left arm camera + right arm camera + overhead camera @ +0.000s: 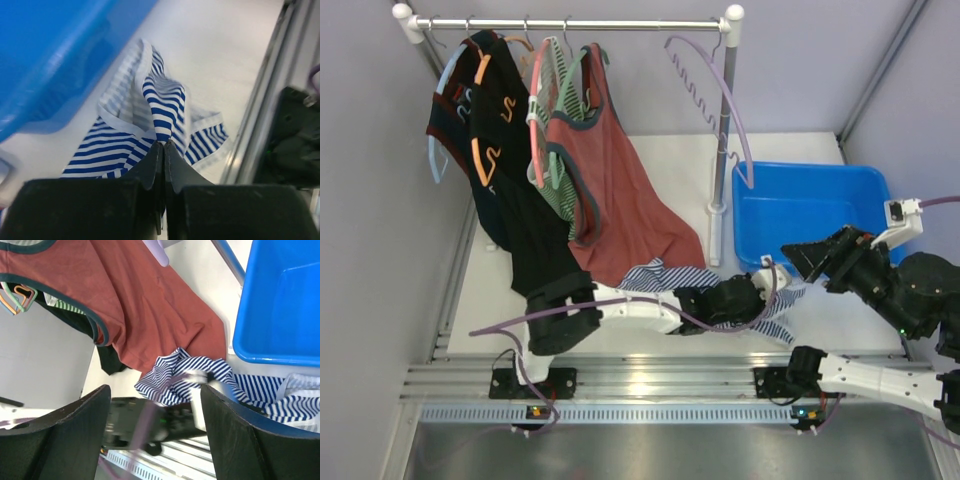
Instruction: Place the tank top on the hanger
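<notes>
The navy-and-white striped tank top [665,276] lies crumpled on the white table in front of the blue bin. It also shows in the left wrist view [162,102] and the right wrist view [167,375]. My left gripper [768,292] is shut on a raised fold of it [163,144], low over the table. The pale lilac hanger [697,97] hangs at the right end of the rail, empty. My right gripper [792,258] is open and empty [155,390], held above the top and the left gripper, beside the bin.
A blue bin [810,178] stands at the right [280,300]. A rust-red tank top [620,190], a green-striped top [556,160] and black garments [515,200] hang from the rail [570,23]. The red top's hem reaches down to the striped top.
</notes>
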You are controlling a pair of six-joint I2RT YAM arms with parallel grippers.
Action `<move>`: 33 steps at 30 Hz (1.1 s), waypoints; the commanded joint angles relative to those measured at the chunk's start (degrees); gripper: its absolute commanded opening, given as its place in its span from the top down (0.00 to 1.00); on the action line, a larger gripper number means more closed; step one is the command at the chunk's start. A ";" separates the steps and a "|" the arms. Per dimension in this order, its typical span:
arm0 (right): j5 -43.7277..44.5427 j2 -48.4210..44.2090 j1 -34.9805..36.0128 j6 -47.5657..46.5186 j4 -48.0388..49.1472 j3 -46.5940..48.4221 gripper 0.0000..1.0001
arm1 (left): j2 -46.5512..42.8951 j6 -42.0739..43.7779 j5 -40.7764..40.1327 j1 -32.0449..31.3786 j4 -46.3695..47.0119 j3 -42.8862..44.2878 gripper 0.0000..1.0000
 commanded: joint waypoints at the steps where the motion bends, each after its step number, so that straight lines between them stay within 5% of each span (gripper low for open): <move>1: 0.19 1.37 0.49 -1.70 2.76 -0.36 0.27 | -9.24 -8.51 -0.45 1.54 4.72 -2.00 1.00; 13: -0.25 7.78 0.49 -3.02 3.74 1.93 0.26 | -32.61 -27.95 -1.76 16.12 1.38 -19.40 1.00; 25: -2.44 20.18 -0.48 -3.28 -0.58 4.75 0.19 | -54.06 -29.72 -17.76 25.71 -21.37 -22.04 1.00; 33: -18.18 21.06 -10.41 -7.24 11.28 -5.10 0.22 | -65.75 -40.77 -6.62 25.45 -28.51 -40.48 1.00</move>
